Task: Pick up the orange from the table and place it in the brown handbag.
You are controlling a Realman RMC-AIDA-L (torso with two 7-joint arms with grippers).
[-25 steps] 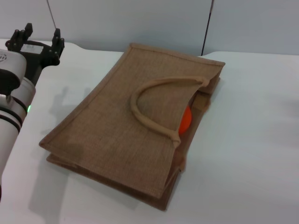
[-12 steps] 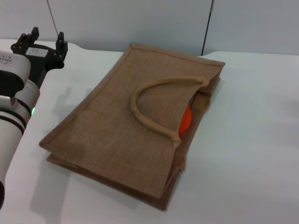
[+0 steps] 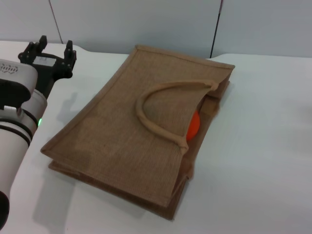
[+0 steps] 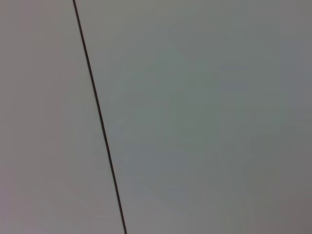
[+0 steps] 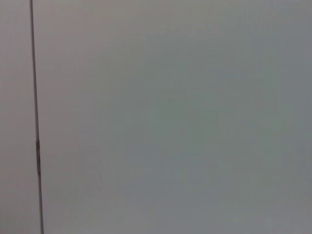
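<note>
The brown handbag (image 3: 141, 131) lies flat on the white table (image 3: 263, 146), its mouth toward the right. The orange (image 3: 193, 125) sits inside that mouth, only a small bright sliver showing under the upper handle (image 3: 161, 109). My left gripper (image 3: 54, 50) is raised at the far left, well clear of the bag, open with nothing between its fingers. The right gripper is out of view. Both wrist views show only a plain grey wall with a thin dark seam.
A grey panelled wall (image 3: 146, 22) stands behind the table's far edge. Bare white tabletop lies to the right of the bag and in front of it. My left arm's white housing (image 3: 14, 122) fills the left edge.
My left arm has shifted rightward and slightly downward, the gripper drifting right above the table. The bag and orange have stayed put.
</note>
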